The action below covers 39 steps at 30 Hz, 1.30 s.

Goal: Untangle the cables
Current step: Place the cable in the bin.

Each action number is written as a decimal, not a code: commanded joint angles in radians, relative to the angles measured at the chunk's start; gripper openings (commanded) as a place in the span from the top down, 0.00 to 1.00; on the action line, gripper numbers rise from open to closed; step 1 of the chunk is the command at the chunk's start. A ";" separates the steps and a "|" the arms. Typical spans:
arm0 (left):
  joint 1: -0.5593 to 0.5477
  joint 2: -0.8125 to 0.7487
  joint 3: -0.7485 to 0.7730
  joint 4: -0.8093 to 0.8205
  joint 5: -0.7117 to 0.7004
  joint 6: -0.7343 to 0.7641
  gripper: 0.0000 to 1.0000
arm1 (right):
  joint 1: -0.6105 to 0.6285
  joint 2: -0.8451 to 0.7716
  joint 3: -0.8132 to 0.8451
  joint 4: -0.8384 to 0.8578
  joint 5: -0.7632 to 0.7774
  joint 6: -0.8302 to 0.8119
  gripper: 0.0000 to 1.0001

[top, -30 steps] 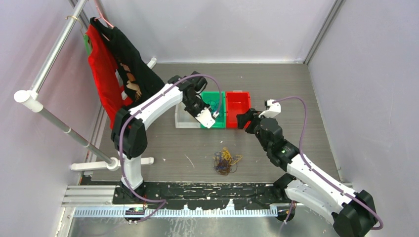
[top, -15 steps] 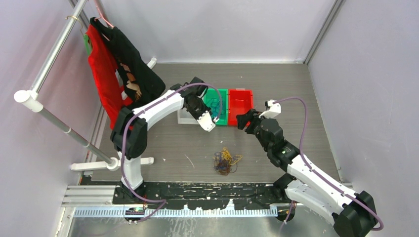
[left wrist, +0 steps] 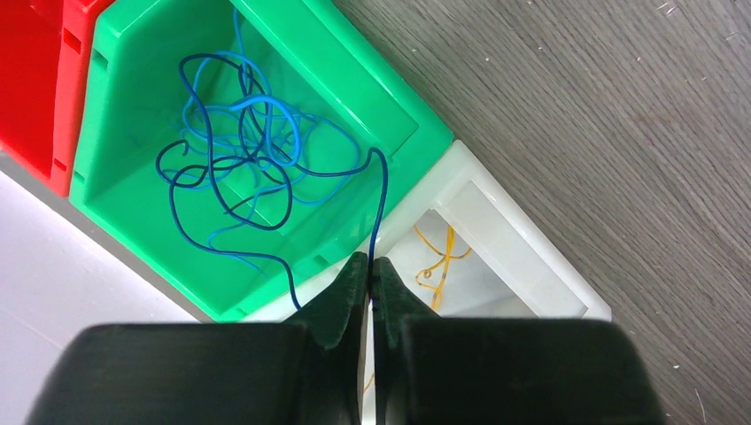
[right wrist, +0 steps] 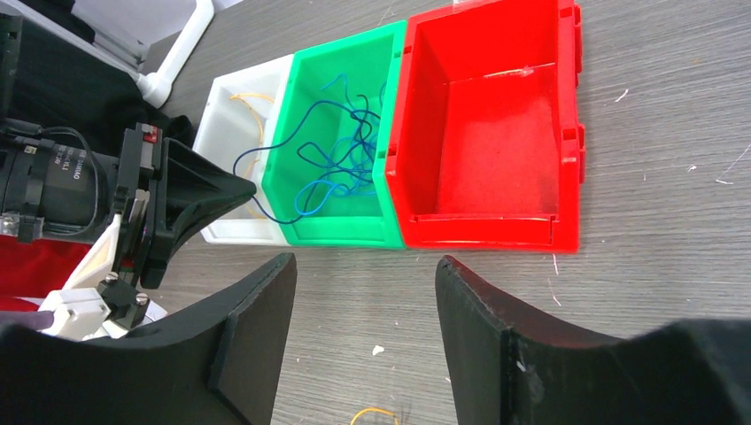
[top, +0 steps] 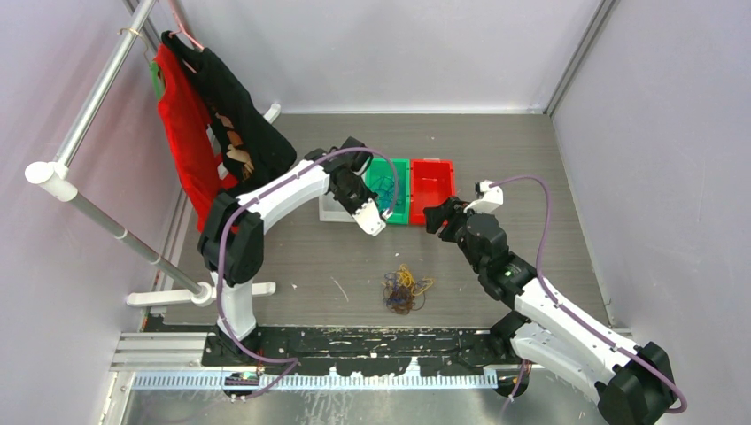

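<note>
Currently catalogued, sorting stage, part-way through.

- Item 1, cables (top: 405,289): the unsorted knot of yellow-orange, blue and dark strands lies on the table (top: 522,159) between the two arm bases, well apart from both claws.
- Item 2, green bin (left wrist: 363,84): holds a loose pile of blue cables (left wrist: 248,168). One dark blue strand (left wrist: 382,190) climbs out over the bin wall towards the white bin.
- Item 3, white bin (left wrist: 531,257): touching the green bin, with a yellow strand (left wrist: 438,257) inside.
- Item 4, red bin (right wrist: 483,239): touching the green bin's other side; nothing shows in it.
- Item 5, left gripper (left wrist: 372,266): fingers pressed together with no gap, poised above the wall shared by the green and white bins. The dark blue strand runs straight into the seam of the tips and looks nipped there.
- Item 6, right gripper (right wrist: 363,266): jaws spread fairly wide, holding nothing, hovering near the front of the bins.

Step judged in hand: getting a separated blue strand fully into the green bin.

Next move calls for: carrying the stray end back over the wall before letting go. One claw must then pin the knot while the other draws out a single loop, slowly, so that neighbouring strands do not cinch tighter.
</note>
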 commanded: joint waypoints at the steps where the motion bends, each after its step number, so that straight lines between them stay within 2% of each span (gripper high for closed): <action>1: -0.008 -0.048 0.036 -0.002 0.031 -0.015 0.96 | -0.004 -0.011 0.004 0.055 -0.002 0.016 0.36; 17: -0.058 0.060 0.182 0.000 0.047 -0.224 0.99 | -0.007 -0.015 -0.008 0.053 0.012 0.023 0.37; 20: -0.059 0.090 0.181 0.037 0.032 -0.254 0.99 | -0.012 -0.023 -0.010 0.041 0.022 0.030 0.37; 25: -0.059 0.132 0.145 0.215 -0.023 -0.324 0.99 | -0.025 -0.052 -0.018 0.023 0.027 0.046 0.37; 30: -0.059 0.178 0.134 0.314 -0.060 -0.355 0.99 | -0.038 -0.063 -0.028 0.020 0.017 0.064 0.37; 39: -0.058 0.224 0.127 0.325 -0.112 -0.384 0.99 | -0.059 -0.046 -0.034 0.038 -0.001 0.079 0.38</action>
